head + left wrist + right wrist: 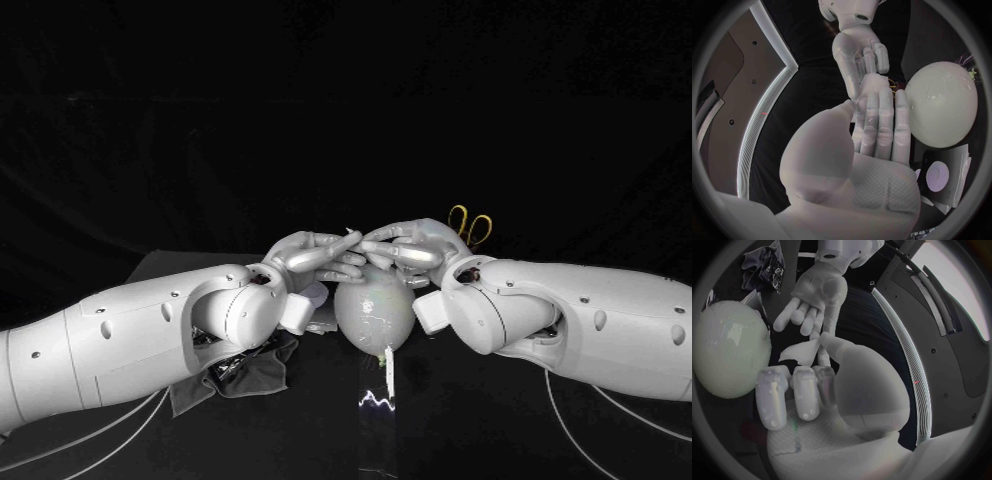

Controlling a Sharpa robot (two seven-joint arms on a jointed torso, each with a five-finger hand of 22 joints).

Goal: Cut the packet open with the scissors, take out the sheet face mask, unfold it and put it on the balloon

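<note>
Head view: scissors (469, 226) parked at 1 o'clock of balloon (372, 312), packet (772, 264) judged cut; mask (799, 352) is pinched by right hand (408, 248); left hand (310, 255) closed on its other edge. Draping pending.

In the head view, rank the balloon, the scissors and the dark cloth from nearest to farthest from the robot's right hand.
1. Balloon, directly under the fingers of the right hand.
2. Scissors, just behind that hand.
3. Dark cloth, across the table beneath the left arm.
</note>
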